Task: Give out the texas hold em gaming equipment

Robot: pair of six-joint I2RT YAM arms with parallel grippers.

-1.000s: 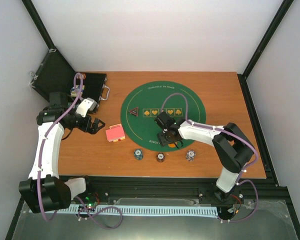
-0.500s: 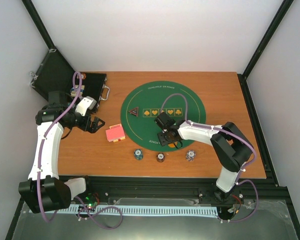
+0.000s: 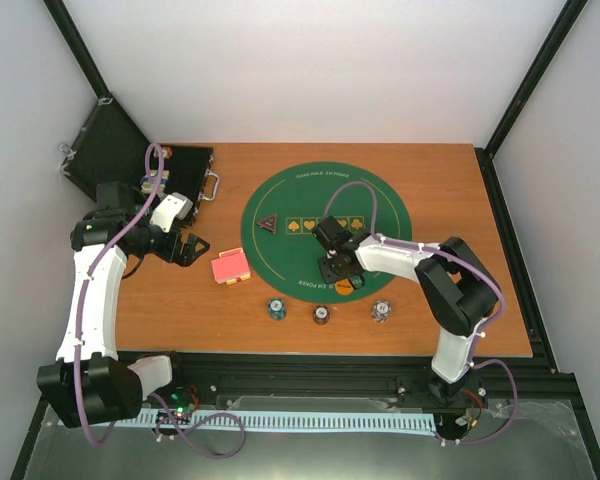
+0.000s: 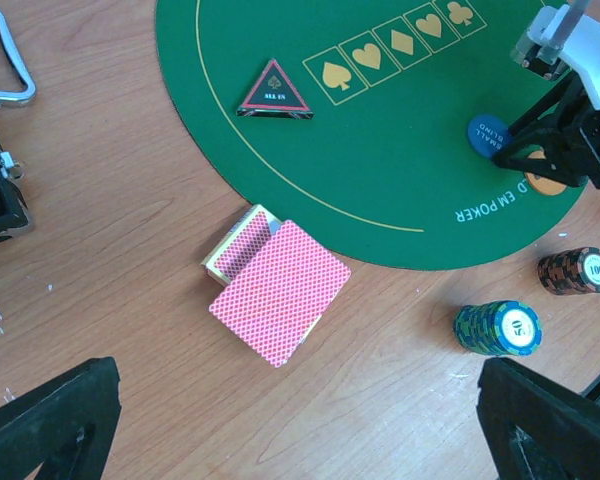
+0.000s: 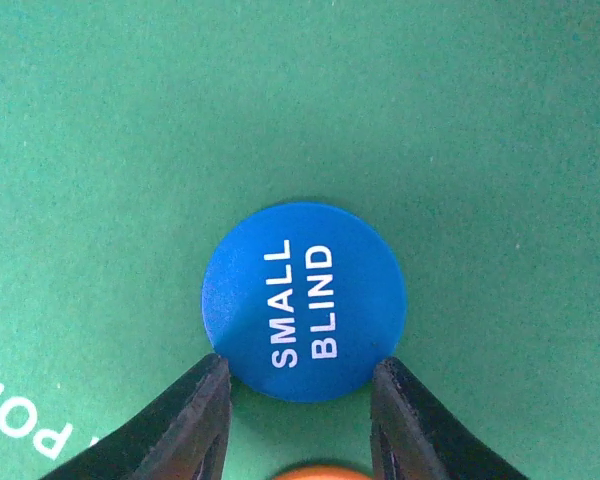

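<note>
The blue "SMALL BLIND" button (image 5: 302, 298) lies flat on the green mat (image 3: 310, 195). My right gripper (image 5: 300, 366) is open just above it, one fingertip at each side of its near edge. The orange button (image 3: 346, 287) lies just in front of the gripper, near the mat's front rim. The dark triangular button (image 3: 269, 223) lies on the mat's left part. Red-backed cards (image 3: 230, 267) lie left of the mat, on top of their box. Three chip stacks (image 3: 276, 308) (image 3: 321, 314) (image 3: 382, 311) stand in front of the mat. My left gripper (image 3: 188, 250) is open and empty, above the wood left of the cards (image 4: 280, 290).
A black hard case (image 3: 180, 170) with a metal handle (image 4: 5, 60) lies open at the back left. In the left wrist view the right gripper (image 4: 550, 150) hovers over the mat's edge, with the blue-green (image 4: 497, 328) and dark red (image 4: 577, 270) chip stacks in front of it.
My right gripper has moved a little toward the far side of the mat, uncovering more of the orange button in front of it. The left arm has barely moved.
</note>
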